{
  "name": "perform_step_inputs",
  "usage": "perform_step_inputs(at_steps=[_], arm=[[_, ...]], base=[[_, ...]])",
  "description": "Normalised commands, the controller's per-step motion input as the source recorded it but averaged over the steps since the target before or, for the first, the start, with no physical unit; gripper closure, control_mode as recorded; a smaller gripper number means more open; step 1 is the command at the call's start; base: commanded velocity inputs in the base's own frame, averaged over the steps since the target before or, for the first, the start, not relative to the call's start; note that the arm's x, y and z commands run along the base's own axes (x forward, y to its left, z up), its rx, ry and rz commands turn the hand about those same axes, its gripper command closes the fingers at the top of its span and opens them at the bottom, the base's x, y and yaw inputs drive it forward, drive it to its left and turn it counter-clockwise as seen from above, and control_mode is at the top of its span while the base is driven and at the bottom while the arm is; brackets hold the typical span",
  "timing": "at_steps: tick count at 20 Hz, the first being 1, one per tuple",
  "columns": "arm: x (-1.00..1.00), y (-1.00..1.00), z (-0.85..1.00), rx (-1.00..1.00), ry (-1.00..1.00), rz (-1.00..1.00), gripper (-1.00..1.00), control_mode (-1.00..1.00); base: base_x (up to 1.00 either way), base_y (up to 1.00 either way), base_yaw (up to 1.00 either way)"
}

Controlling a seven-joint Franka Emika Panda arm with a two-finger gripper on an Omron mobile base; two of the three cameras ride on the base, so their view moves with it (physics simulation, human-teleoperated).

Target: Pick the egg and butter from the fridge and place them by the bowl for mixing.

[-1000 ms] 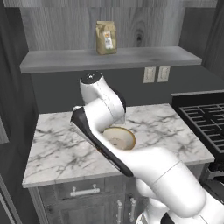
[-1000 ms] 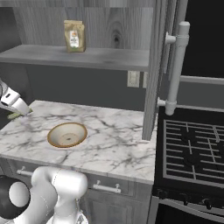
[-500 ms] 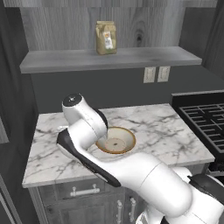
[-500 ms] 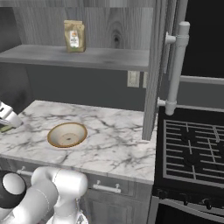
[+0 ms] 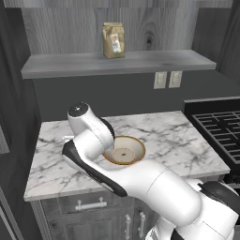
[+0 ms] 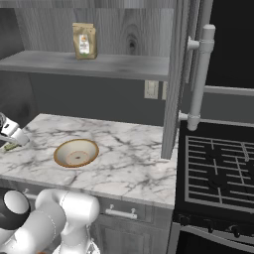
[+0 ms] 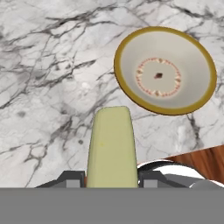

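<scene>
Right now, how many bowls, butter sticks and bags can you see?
Bowl: 1
Butter: 1, held in the gripper
Bag: 1, on the shelf
Total: 3

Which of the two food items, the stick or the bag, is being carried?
The yellowish butter, clamped in the pincer above the marble counter. The brown bag stands untouched on the shelf.
</scene>
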Motion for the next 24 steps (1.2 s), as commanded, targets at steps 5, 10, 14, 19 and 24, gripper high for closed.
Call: perform_step_inputs(at_steps=[5, 10, 14, 19, 24], arm=[[0.18, 0.0, -0.22, 0.0, -0.02, 0.02, 1.0, -1.0], [0.1, 0.0, -0.31, 0.0, -0.05, 0.02, 1.0, -1.0], [0.0, 0.0, -0.31, 0.0, -0.05, 0.0, 1.0, -1.0], [0.12, 0.0, -0.3, 0.0, -0.05, 0.0, 1.0, -1.0], [0.24, 0.0, -0.2, 0.0, -0.04, 0.0, 1.0, -1.0]], base=[[0.0, 0.0, 0.0], [0.0, 0.0, 0.0], [0.0, 0.0, 0.0], [0.0, 0.0, 0.0], [0.0, 0.0, 0.0]])
